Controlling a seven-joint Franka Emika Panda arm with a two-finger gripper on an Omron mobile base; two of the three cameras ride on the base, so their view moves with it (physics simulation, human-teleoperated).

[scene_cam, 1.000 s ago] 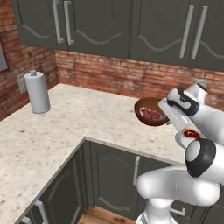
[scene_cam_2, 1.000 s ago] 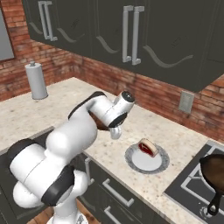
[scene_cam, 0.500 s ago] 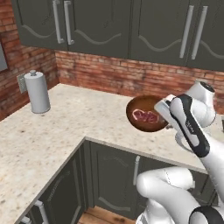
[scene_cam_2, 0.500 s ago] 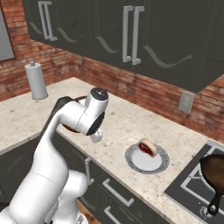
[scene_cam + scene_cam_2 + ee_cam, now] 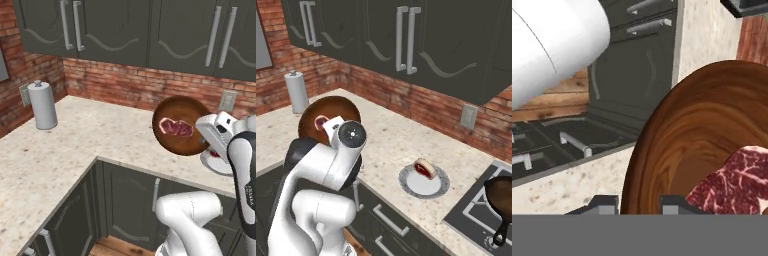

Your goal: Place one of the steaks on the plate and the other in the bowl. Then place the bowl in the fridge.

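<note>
While I hold the bowl up off the counter, the scene runs near to far like this:

gripper: my gripper (image 5: 640, 202) is clenched on the bowl's rim; in the hand view the two dark tips stand either side of the rim's edge.
bowl: the bowl (image 5: 181, 126) is lifted clear of the counter and tipped steeply, its open side facing the left base camera; in the right base view it shows behind my arm at (image 5: 326, 116).
steak in bowl: one steak (image 5: 176, 127) lies against the bowl's inside, red with pale marbling; the hand view shows it at (image 5: 732, 185), close to the rim I grip.
counter: the speckled pale counter (image 5: 75, 145) runs in an L under the bowl, with dark cabinet doors below it.
plate: the plate (image 5: 423, 180) sits on the counter to my right, near the front edge and well apart from the bowl.
steak on plate: the second steak (image 5: 424, 168) rests on the plate, toward its far side.
pan: a dark pan (image 5: 501, 197) sits on the stove beyond the plate, handle pointing toward the front.
towel roll: a grey roll (image 5: 42, 105) stands upright in the far left corner by the brick wall.
wall cabinets: dark upper cabinets (image 5: 150, 30) with long handles hang above the brick.
</note>
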